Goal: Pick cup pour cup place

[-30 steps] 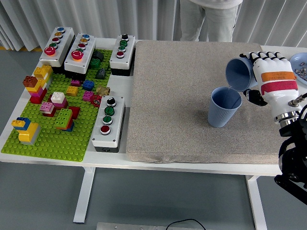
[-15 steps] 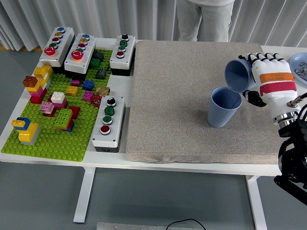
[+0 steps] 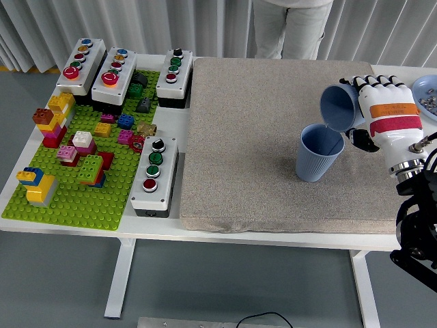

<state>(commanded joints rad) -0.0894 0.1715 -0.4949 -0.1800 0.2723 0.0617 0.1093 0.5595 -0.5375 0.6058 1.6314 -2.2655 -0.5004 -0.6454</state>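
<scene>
A: Where are we on the pour?

B: Mid-pour, by the look of it. The right hand [image 3: 382, 109] has its fingers wrapped round the tipped blue cup [image 3: 339, 106], mouth turned down and left, its lip just over the rim of the upright blue cup [image 3: 318, 152] standing on the grey mat [image 3: 252, 137].

A: Anything different from a moment ago?

B: Very little. Over the last second the tipped cup sits at almost the same angle and the hand has barely shifted; the lower cup has not moved at all. I read that as a held pour, not a fresh tilt.

A: Can you see anything coming out?

B: No, too small to tell whether there is a stream, or what is inside either cup.

A: So what's left?

B: Righting the held cup and setting it down on the mat, I'd judge. The risk is clipping the lower cup's rim when swinging back, since the two are so near.

A: The other arm?

B: The left hand is out of view. A person [image 3: 287, 27] stands at the far side, hands not visible, and the light blue plate [image 3: 425, 87] sits just beyond the right hand
</scene>
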